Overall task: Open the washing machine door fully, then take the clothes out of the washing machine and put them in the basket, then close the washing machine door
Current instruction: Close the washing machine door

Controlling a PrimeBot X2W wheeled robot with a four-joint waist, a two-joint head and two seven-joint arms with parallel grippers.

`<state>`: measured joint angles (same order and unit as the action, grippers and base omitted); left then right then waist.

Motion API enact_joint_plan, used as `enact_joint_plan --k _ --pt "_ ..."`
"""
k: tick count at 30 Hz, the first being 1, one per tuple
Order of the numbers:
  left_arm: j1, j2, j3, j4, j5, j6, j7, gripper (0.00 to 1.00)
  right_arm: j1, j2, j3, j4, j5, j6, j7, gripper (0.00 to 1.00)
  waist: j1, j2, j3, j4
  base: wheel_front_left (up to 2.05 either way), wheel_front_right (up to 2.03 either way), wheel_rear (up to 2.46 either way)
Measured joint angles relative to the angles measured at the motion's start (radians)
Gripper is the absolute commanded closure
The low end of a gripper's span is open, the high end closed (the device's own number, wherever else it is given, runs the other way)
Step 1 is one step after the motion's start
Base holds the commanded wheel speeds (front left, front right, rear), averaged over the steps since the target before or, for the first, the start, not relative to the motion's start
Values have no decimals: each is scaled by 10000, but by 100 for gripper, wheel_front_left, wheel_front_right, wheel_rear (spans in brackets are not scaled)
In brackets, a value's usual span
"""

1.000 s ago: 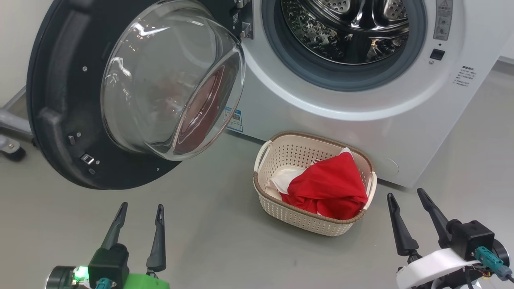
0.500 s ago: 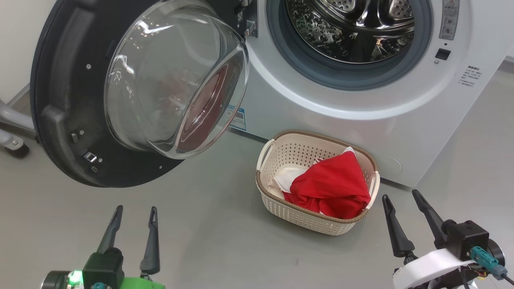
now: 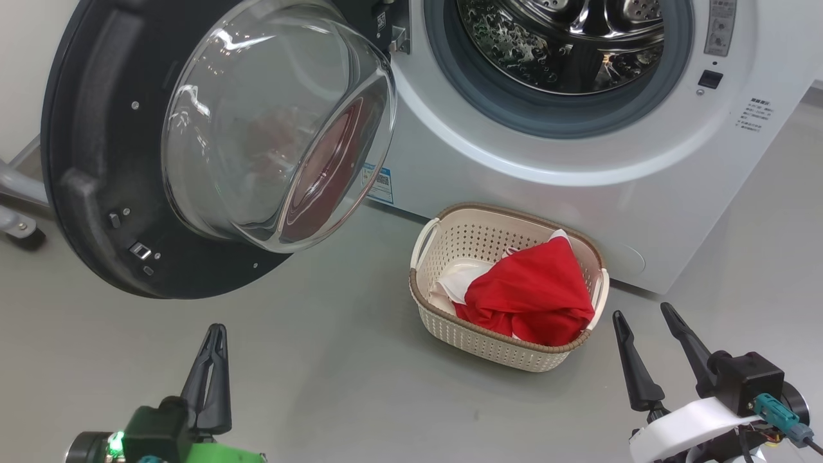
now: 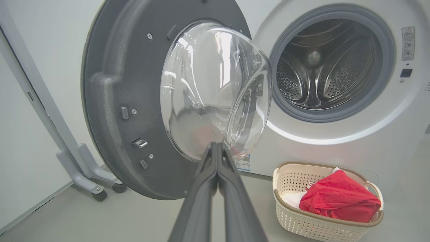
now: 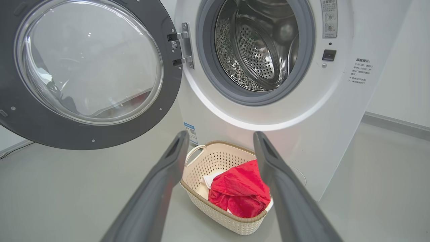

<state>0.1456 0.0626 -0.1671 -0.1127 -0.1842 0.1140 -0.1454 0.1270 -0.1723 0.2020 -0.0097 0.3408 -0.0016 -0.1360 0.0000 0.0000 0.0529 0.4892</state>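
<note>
The washing machine door (image 3: 96,161) (image 4: 114,101) (image 5: 84,64) hangs swung wide to the left, its clear glass bowl bulging toward me. The white washing machine (image 3: 578,186) (image 4: 336,134) (image 5: 302,117) shows a bare steel drum (image 3: 566,45) (image 5: 258,43). On the floor before it stands the cream basket (image 3: 443,257) (image 4: 295,178) (image 5: 215,158), holding the red and white clothes (image 3: 527,296) (image 4: 339,201) (image 5: 240,191). My left gripper (image 3: 215,329) (image 4: 216,145) is shut on nothing, low at the left below the door. At the lower right my right gripper (image 3: 643,312) (image 5: 220,134) stands open and empty beside the basket.
A grey wheeled frame leg (image 3: 16,222) (image 4: 84,168) stands at the far left behind the door. Grey floor (image 3: 334,373) stretches between my grippers and the basket. A pale wall (image 5: 396,67) rises right of the machine.
My left gripper has shut, its two fingers coming together. The right gripper stays open. The view has shifted slightly, while door, basket and clothes hold their places.
</note>
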Motion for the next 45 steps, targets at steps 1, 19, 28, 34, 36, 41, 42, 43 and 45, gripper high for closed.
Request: enact_joint_plan --k 1,19,28,34,36,41,42,43,45 --pt "0 -12 -6 -54 -199 0 -46 100 -2 -4 -2 0 0 0 0 0 0 0 6 5 0 0 0" --pt "-197 -155 221 -2840 -8422 -1831 -773 100 -17 -81 -8 -136 -4 -2 88 0 0 0 185 26 0 0 0" --pt "-1139 -198 2623 -3929 -11492 -2130 -844 100 -19 -180 -75 -199 -63 -2 132 0 0 0 355 45 0 0 0" --pt "-1828 138 4479 -3363 -12629 -1783 -817 100 -20 -253 -77 -276 -73 -2 178 0 0 0 430 47 0 0 0" --pt "-2063 391 4989 -2959 -13093 -1563 -694 100 -31 -278 -65 -341 -75 0 253 0 0 0 480 23 0 0 0" --pt "-2720 817 5854 -1498 -14278 -941 -318 100 -94 -374 -42 -462 -90 4 343 0 1 0 640 -87 0 0 0" --pt "-2831 915 5985 -1162 -14412 -811 -242 100 -129 -395 -25 -468 -92 4 353 0 1 0 668 -122 0 0 0" --pt "-2928 1009 6103 -853 -14636 -681 -161 100 -168 -412 -15 -495 -92 6 360 0 1 0 699 -160 0 0 0" --pt "-3103 1151 6289 -236 -14941 -460 8 100 -205 -445 -13 -550 -102 36 431 0 0 0 769 -240 0 0 0"
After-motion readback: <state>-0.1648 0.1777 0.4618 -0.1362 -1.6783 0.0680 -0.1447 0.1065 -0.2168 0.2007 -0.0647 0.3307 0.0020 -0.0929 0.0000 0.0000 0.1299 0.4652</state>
